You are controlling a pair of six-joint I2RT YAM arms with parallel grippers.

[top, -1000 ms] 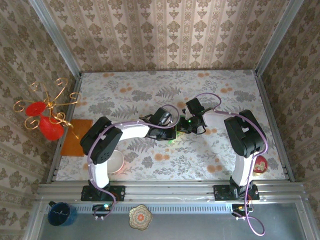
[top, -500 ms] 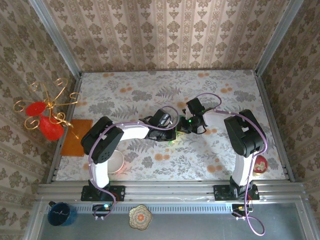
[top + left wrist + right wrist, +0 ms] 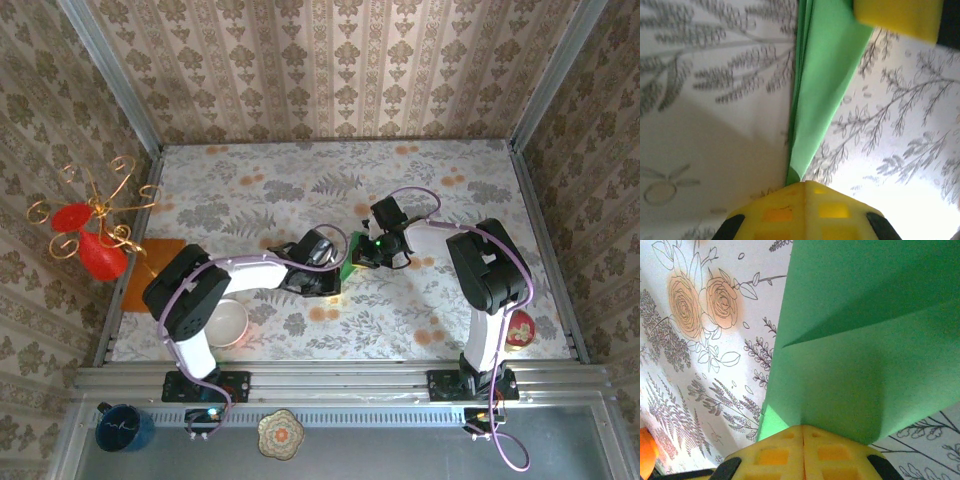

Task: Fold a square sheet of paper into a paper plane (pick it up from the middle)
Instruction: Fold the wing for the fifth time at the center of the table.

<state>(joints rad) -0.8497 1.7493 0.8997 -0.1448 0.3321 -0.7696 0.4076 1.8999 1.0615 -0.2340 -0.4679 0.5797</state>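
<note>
Part-folded paper plane (image 3: pixel 346 267) at centre of table (image 3: pixel 450 200), pinched between both arms. On narrow tip: left gripper (image 3: pixel 802 187), clamped. On wide layered edge: right gripper (image 3: pixel 802 429), clamped. Judgement: paper light, floppy, tears easily; hold at crease stack, pull gently.

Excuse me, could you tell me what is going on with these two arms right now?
Both arms are working on a paper plane at the middle of the flowered table. The left gripper is shut on the narrow end of the green paper, which is already folded into layers. The right gripper is shut on its wider part, near a diagonal crease. Whether the paper rests on the table or hangs just above it, I cannot tell.
</note>
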